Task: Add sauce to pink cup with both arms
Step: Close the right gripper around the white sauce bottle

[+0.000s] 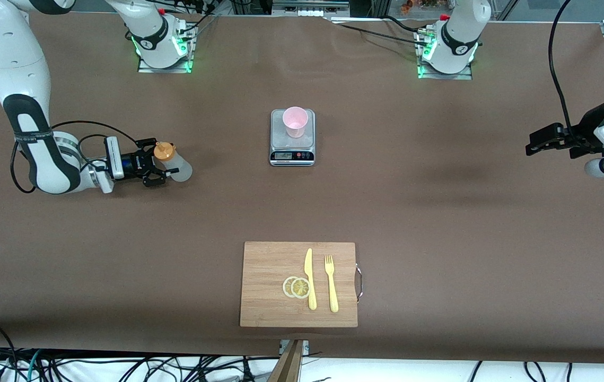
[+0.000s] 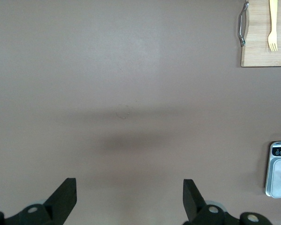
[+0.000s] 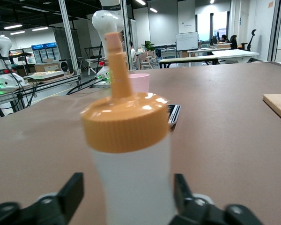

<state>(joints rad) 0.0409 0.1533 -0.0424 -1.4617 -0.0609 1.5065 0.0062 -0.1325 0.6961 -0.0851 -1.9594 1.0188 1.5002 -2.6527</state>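
The sauce bottle, whitish with an orange nozzle cap, stands upright on the table toward the right arm's end. My right gripper is low at the bottle, open, with one finger on each side of its body and a gap on both sides. In the right wrist view the bottle fills the space between the fingers of the right gripper. The pink cup stands on a kitchen scale mid-table and shows past the bottle in the right wrist view. My left gripper waits open and empty over bare table at the left arm's end, and shows in the left wrist view.
A wooden cutting board lies nearer the front camera than the scale. It carries a yellow knife, a yellow fork and two lemon slices. The scale's edge and the board's handle show in the left wrist view.
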